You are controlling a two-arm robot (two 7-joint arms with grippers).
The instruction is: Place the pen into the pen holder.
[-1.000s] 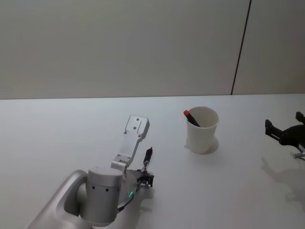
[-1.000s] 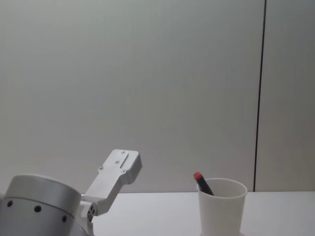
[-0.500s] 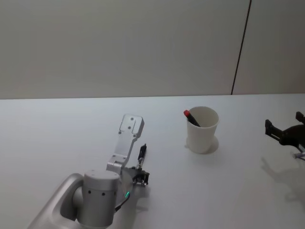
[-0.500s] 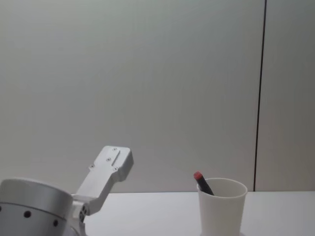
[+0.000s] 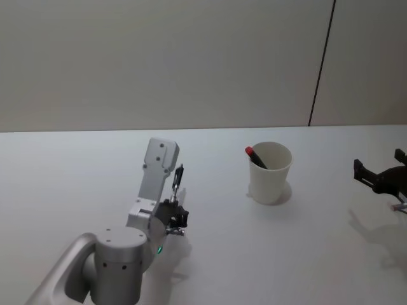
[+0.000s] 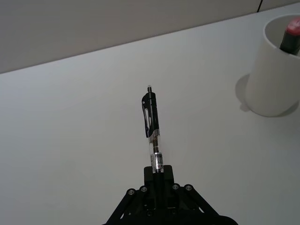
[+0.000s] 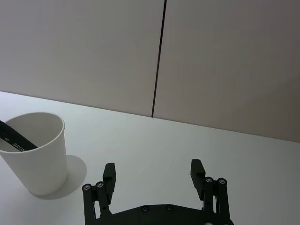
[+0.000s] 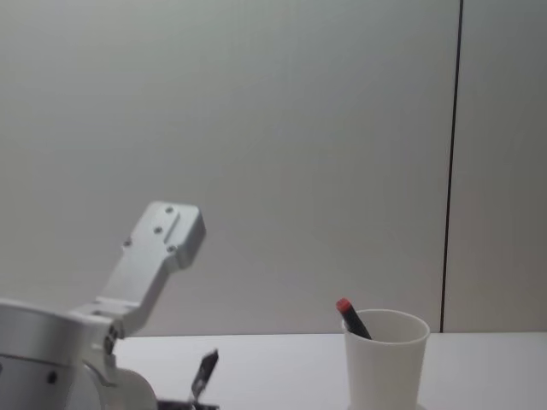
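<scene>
My left gripper (image 5: 175, 213) (image 6: 157, 174) is shut on a black clip pen (image 5: 177, 178) (image 6: 152, 126) (image 8: 203, 373), held above the table with its clicker end pointing up and away, left of the cup. The pen holder, a white paper cup (image 5: 269, 171) (image 6: 274, 65) (image 7: 35, 152) (image 8: 385, 359), stands upright at centre right. Another pen with a red cap (image 5: 254, 156) (image 8: 350, 317) (image 6: 290, 35) leans inside it. My right gripper (image 5: 379, 177) (image 7: 153, 172) hovers open to the right of the cup, nothing between its fingers.
The white table (image 5: 305, 241) spreads all around the cup. A plain wall with a dark vertical seam (image 5: 321, 63) backs the table's far edge.
My left arm has lifted and swung left with the pen, raising it off the table. The cup and the right gripper have stayed still.
</scene>
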